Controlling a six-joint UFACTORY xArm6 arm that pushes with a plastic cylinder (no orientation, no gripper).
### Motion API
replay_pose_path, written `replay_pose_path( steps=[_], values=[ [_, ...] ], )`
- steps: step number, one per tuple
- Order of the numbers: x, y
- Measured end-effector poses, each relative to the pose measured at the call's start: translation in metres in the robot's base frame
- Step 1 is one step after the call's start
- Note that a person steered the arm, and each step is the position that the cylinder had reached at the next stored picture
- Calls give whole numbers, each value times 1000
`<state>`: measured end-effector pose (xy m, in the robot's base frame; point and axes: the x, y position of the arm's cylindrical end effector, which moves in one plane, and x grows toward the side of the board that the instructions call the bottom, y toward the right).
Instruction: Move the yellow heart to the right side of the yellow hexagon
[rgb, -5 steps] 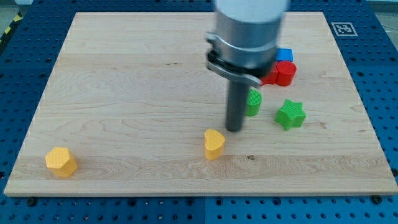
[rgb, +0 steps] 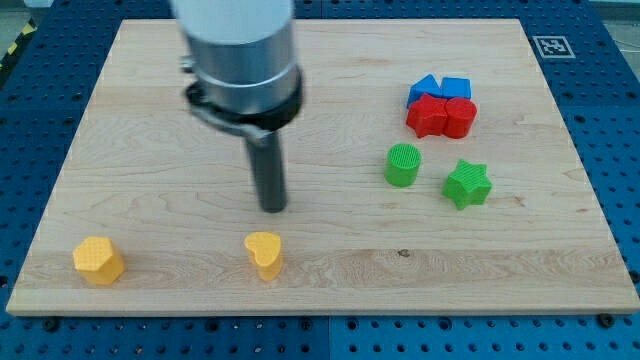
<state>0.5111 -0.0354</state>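
The yellow heart lies near the board's bottom edge, left of centre. The yellow hexagon sits at the bottom left, well to the left of the heart. My tip stands just above the heart in the view, a short gap apart from it and not touching.
A green cylinder and a green star sit right of centre. Two blue blocks and two red blocks cluster at the upper right. The wooden board ends close below the yellow blocks.
The yellow heart has moved left along the bottom of the board, toward the hexagon. My tip has also moved left and now stands above the heart instead of at its upper right.
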Motion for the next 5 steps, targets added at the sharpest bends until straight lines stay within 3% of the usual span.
replay_pose_path(
  steps=[1,2,5],
  values=[
    [31,54],
    [65,68],
    [66,-82]
  ],
)
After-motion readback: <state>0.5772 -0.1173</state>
